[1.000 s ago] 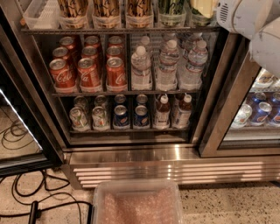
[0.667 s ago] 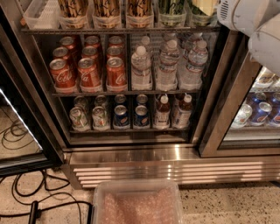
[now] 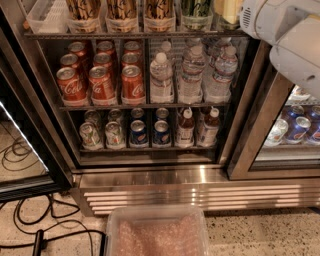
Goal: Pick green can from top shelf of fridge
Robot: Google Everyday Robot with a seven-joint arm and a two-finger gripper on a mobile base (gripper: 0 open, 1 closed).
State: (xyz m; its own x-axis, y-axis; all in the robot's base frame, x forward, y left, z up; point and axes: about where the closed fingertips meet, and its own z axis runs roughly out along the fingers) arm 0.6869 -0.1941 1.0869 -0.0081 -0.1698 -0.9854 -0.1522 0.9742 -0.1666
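The green can (image 3: pixel 196 11) stands in a clear bin on the top shelf (image 3: pixel 135 35) of the fridge (image 3: pixel 150 177), fourth from the left, with its top cut off by the frame edge. Three brown-gold streaked cans (image 3: pixel 121 9) stand to its left and a pale yellow item (image 3: pixel 227 10) to its right. My white arm (image 3: pixel 285 35) fills the upper right corner, just right of the green can. The gripper itself is out of view beyond the top edge.
Red cola cans (image 3: pixel 102 82) and water bottles (image 3: pixel 192 75) fill the middle rack, with small cans and bottles (image 3: pixel 150 131) below. The dark-framed door (image 3: pixel 20 125) stands open at left. A door frame (image 3: pixel 252 135) is at right. A clear tub (image 3: pixel 157 232) and cables (image 3: pixel 30 225) lie on the floor.
Almost nothing has changed. The white arm has shifted very slightly in the upper right corner, and the cans and shelves stand as before.
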